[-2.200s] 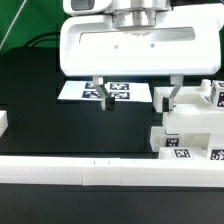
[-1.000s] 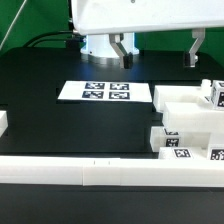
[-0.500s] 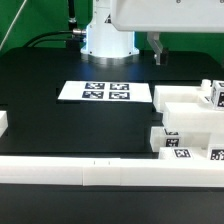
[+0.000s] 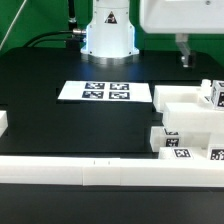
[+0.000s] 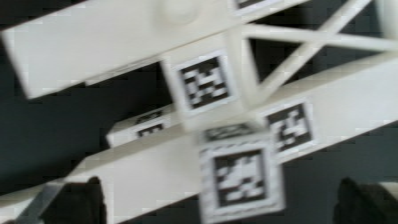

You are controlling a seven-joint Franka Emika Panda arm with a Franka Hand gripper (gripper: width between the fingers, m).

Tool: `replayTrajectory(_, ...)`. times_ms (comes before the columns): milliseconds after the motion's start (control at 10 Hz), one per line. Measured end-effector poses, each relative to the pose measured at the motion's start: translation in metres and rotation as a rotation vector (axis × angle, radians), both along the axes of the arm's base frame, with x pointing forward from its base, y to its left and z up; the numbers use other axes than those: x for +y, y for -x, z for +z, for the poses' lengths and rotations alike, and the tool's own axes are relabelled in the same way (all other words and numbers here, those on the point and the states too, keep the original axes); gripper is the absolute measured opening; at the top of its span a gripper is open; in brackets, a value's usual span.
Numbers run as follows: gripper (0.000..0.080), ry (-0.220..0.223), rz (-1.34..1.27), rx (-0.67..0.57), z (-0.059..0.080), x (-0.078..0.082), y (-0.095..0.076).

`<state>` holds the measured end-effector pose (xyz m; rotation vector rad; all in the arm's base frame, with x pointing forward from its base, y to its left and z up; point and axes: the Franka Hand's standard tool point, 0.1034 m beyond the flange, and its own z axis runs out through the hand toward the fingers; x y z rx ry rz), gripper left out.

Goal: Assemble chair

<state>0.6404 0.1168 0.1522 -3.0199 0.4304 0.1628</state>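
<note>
While the pincer (image 5: 217,203) hangs in the upper right of the exterior view, I see only one of its fingers (image 4: 184,55) there. The wrist view shows both tips spread wide, pinching nothing. The chair (image 4: 188,120) parts lie bunched on the black desk (image 4: 60,125) at the right edge, middle to lower right, apart from the finger above. Their long slabs run across the frame and off its right side, with tags facing the camera. Seen from the wrist, an X-braced frame (image 5: 311,45) and tagged bars slant diagonally. The marker board (image 4: 105,91) lies flat at centre.
</note>
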Motion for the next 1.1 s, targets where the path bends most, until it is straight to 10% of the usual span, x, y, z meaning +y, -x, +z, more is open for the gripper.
replayTrajectory(200, 0.0649, 0.0, 0.016, -0.015, -0.006, 0.017, -0.002)
replayTrajectory(1100, 0.0649, -0.001, 0.11, -0.021, -0.029, 0.0, -0.005)
